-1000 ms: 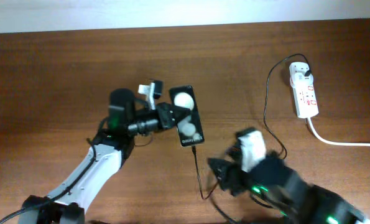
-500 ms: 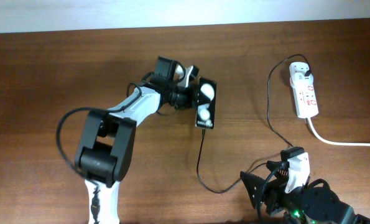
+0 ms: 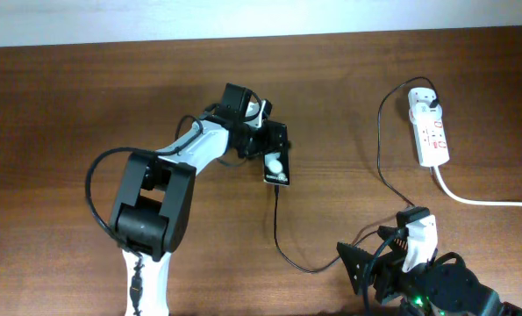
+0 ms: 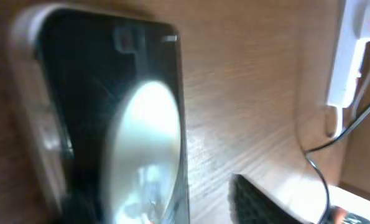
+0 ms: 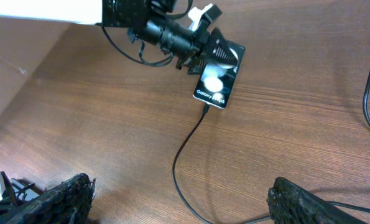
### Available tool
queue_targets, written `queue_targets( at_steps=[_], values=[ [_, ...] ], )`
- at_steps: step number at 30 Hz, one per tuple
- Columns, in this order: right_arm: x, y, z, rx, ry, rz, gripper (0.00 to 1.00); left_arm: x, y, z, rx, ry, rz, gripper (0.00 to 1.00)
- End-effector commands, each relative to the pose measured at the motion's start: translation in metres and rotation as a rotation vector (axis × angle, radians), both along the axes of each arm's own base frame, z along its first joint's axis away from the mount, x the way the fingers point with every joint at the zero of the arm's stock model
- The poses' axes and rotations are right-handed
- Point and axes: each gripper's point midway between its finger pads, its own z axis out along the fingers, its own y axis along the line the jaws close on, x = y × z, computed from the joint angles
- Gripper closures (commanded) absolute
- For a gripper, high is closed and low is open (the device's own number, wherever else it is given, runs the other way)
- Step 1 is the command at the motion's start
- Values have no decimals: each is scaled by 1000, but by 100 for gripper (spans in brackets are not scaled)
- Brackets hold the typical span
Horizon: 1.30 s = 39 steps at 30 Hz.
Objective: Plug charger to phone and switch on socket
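Down at the near edge of the wooden table point(image 3: 67, 105), the right gripper point(image 5: 181, 186) hangs with its two black fingers point(image 5: 66, 199) spread wide apart. Nothing is between them. The charger point(image 5: 183, 147), a thin black cable, lies on the table just past this gripper. It bends in a loop there and then runs up to the phone point(image 5: 217, 78). Its small plug tip meets the phone's lower end, where the white letters are.

The left gripper point(image 3: 262, 142) is half open at the phone's far end and is letting go of it. The phone looks tilted, and I cannot tell if it touches the table. It is well apart from the right gripper.

Farther off to the right lies the socket point(image 3: 430, 130), white with red marks. A white adapter point(image 3: 425, 98) sits in its far end with the black cable running from it. A thick white cord point(image 3: 484, 201) leaves its near end.
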Motion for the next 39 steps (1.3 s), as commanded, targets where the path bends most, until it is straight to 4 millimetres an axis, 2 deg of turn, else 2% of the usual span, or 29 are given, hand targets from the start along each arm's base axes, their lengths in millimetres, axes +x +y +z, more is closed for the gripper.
queue_targets(
  at_steps=[1,2,3,6,8,9,11,13,15,16,19,20,22,24,26,27,28,29,30,31,33,34,37,39],
  values=[
    [2,-3,5,7,-16,-18,4,6,25,-19,133,-9,59,9],
    [2,-3,5,7,-16,-18,3,6,33,-23,170,-1,76,2],
    [2,-3,5,7,-16,-18,2,5,39,-26,200,-14,50,1],
    [4,-6,6,0,-23,-35,1,2,42,-28,228,-77,-49,1],
    [5,-8,6,-4,-29,-47,1,3,66,-37,369,-76,-22,1],
    [5,-8,6,-5,-29,-48,1,3,85,-37,475,-61,3,1],
    [8,-12,7,-15,-42,-75,1,4,106,-29,592,-44,26,1],
    [14,-20,9,-32,-66,-125,1,6,120,-7,670,-49,43,1],
    [17,-25,10,-44,-78,-153,1,3,133,28,729,-68,61,1],
    [18,-27,10,-43,-82,-165,1,-3,140,54,751,-89,75,1],
    [22,-28,10,-32,-72,-205,1,-19,146,136,697,-207,125,1],
    [26,-30,10,-48,-78,-228,1,-30,149,169,673,-263,144,1],
    [34,-28,11,-67,-87,-255,1,-48,156,211,638,-339,176,1],
    [46,-19,18,-55,-111,-280,1,-83,176,271,614,-462,241,1],
    [57,-10,21,-54,-122,-295,1,-119,196,308,603,-545,294,1],
    [62,-6,18,-71,-116,-300,1,-136,202,319,585,-574,308,1],
    [68,-1,11,-108,-99,-305,6,-162,211,331,559,-614,333,1],
    [73,1,2,-144,-77,-316,26,-180,218,338,541,-647,348,1],
    [83,-2,-9,-191,-44,-351,56,-205,228,347,507,-707,375,1],
    [88,-6,-16,-209,-21,-377,68,-227,236,353,483,-748,394,1],
    [97,-23,-31,-225,48,-475,91,-258,247,356,464,-781,408,1],
    [103,-31,-39,-238,84,-511,96,-278,255,355,456,-794,414,1],
    [116,-53,-62,-233,211,-590,96,-318,270,340,466,-777,407,1],
    [120,-67,-74,-218,279,-629,96,-336,276,324,494,-730,385,1]
  ],
)
